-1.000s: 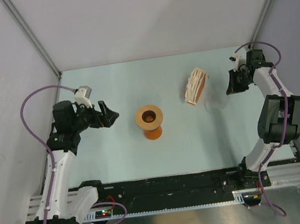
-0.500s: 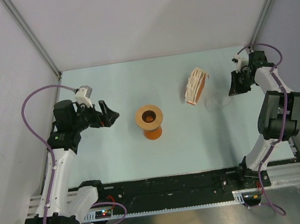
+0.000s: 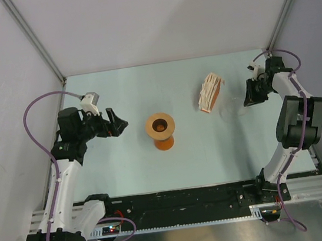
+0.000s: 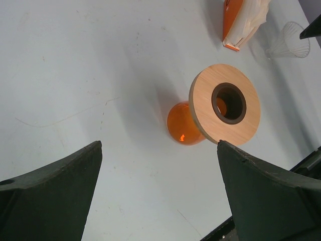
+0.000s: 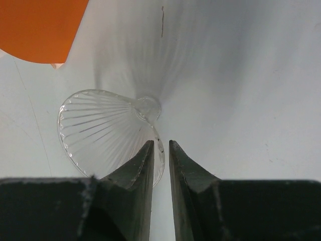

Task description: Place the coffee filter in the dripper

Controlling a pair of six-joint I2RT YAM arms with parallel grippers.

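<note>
The coffee filter [image 3: 229, 110] is a thin, see-through whitish ribbed cone standing on its narrow end on the table, right of the filter stack; it also shows as the cone [image 4: 291, 42] and, close up, the cone [image 5: 100, 125]. My right gripper [image 3: 246, 100] hovers at its rim, the jaws of the right gripper [image 5: 160, 143] a narrow gap apart with the rim's edge at the tips, not pinched. The dripper [image 3: 160, 124], a tan wooden ring [image 4: 205, 110] with a dark hole, sits on an orange vessel [image 4: 183, 125]. My left gripper [image 3: 120, 126] stands wide open left of it, as the empty left gripper [image 4: 159, 145] shows.
A ribbed tan-and-white stack of filters [image 3: 211, 92] in an orange holder [image 5: 40, 25] lies between dripper and cone. Grey walls close the table at the back and both sides. The black rail [image 3: 177, 198] runs along the near edge.
The right gripper's jaws have parted slightly and its wrist has shifted a little down toward the cone. The left arm, dripper and cone have not moved.
</note>
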